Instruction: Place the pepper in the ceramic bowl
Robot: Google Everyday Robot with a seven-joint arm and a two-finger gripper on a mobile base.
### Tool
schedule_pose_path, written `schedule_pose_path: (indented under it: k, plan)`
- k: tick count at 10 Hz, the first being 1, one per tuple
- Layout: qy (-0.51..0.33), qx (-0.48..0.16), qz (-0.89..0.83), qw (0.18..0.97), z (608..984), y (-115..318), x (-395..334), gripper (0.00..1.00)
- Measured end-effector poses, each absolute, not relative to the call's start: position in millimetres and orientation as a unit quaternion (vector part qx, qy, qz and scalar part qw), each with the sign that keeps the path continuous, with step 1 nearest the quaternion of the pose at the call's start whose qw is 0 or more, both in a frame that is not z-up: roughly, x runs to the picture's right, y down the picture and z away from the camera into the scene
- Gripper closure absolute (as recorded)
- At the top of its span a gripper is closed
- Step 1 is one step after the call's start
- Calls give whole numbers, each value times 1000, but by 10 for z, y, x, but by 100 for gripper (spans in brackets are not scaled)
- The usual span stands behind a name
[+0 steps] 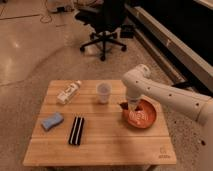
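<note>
Orange-red ceramic bowl [142, 118] under gripper [131, 107], dark pepper [124, 105] at rim

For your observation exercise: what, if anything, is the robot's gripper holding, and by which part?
It cannot be told. The gripper hangs over the left rim of the ceramic bowl, with something dark beside it at the rim, possibly the pepper; no hold shows.

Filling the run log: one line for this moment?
gripper: over bowl's left rim | pepper: at gripper, by rim | cup: left of bowl

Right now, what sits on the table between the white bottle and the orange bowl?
In the camera view, a translucent cup stands between the white bottle and the ceramic bowl; the gripper hangs over the bowl's left rim.
</note>
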State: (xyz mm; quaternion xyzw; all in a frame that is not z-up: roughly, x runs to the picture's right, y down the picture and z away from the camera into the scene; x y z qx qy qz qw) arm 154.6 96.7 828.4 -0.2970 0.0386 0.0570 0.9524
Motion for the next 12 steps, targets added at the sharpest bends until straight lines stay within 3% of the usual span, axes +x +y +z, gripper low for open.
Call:
schedule_pose_path:
  k: [3,6,7,9,12]
  plan:
    - [38,-299,48,952,8359,978,1582,67]
    - [39,-298,56,952,8362,982,1548,45]
    - [37,-299,54,952,8384,992,1610,46]
    - [41,-301,55,951,8424,1092,1591,64]
    - [42,-300,61,951,8420,1014,1492,65]
